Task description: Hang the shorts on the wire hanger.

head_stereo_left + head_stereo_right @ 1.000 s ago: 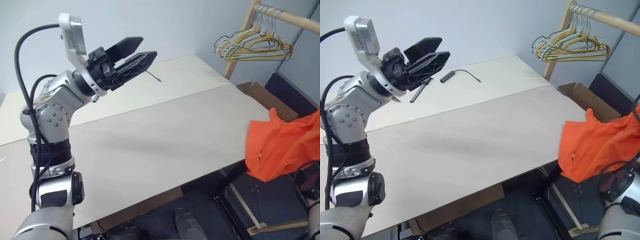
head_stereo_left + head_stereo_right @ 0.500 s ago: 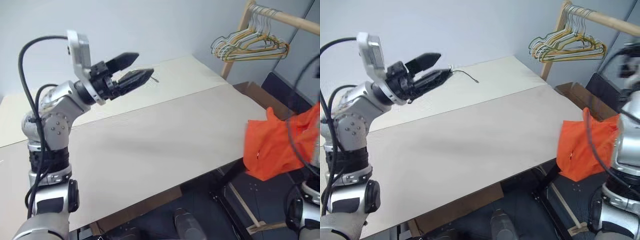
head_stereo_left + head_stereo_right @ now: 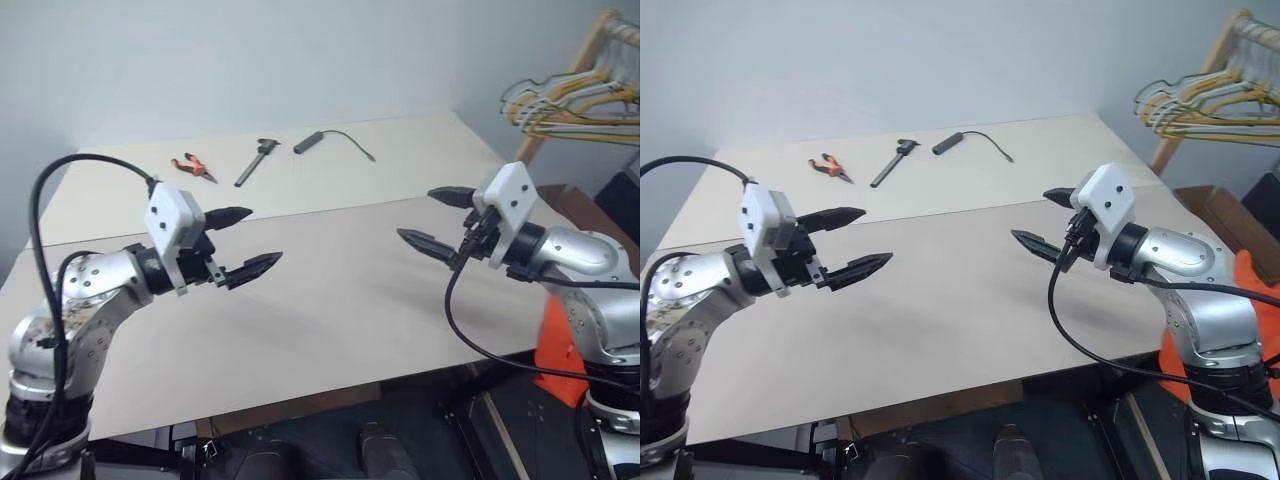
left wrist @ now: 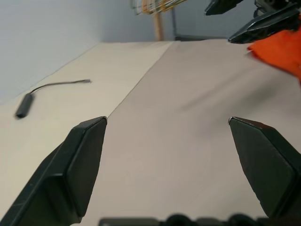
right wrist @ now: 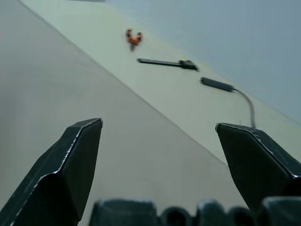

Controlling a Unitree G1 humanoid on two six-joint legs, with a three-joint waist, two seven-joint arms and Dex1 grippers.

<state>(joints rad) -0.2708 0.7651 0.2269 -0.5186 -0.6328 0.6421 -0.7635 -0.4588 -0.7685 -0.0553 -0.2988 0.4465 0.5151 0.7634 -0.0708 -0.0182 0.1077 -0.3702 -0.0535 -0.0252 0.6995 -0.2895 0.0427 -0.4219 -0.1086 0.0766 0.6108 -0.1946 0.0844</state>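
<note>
Left claw (image 3: 240,243) and right claw (image 3: 437,220) both hover over the bare worktop (image 3: 330,300), fingers wide apart, empty, facing each other. Shorts (image 3: 556,340) hang off the worktop's right edge, beneath the right arm. Hangers (image 3: 570,100) hang far right.

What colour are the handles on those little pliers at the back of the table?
Orange. The pliers show best in the left eye view.

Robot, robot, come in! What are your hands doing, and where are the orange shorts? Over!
Left gripper open, empty. Right gripper open, empty. Shorts off the table's right edge. Nothing between.
</note>
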